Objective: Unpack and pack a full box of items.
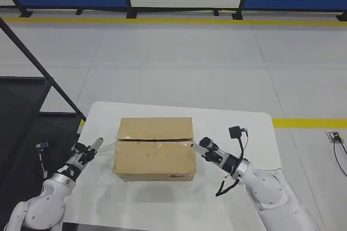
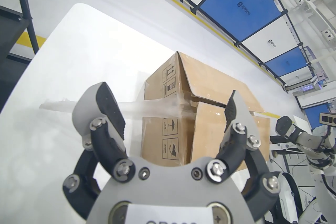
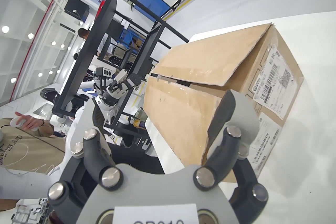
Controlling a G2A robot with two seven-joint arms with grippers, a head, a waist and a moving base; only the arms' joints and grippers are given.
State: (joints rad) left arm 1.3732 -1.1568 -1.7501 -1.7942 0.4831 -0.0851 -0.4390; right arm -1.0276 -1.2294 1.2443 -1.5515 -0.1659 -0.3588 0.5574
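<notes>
Box [image 1: 155,156] on table [image 1: 237,124]; left claw [image 2: 168,93] spread, tape strip [image 2: 147,107] maybe touching it; right claw [image 3: 162,104] spread.

The cardboard box [image 1: 155,149] is plain tan-brown. 1 end carries 4 black-outlined handling symbols [image 2: 169,80]; the other end has 2 white labels [image 3: 275,78] with black barcodes and print. The tape strip [image 2: 147,107] is clear and glossy. The table [image 1: 243,124] is white. The left gripper [image 2: 169,99] and right gripper [image 3: 162,104] are silver-grey with black links and black ridged pads. The floor [image 1: 179,63] is pale grey, crossed by a yellow line [image 1: 312,122].
</notes>
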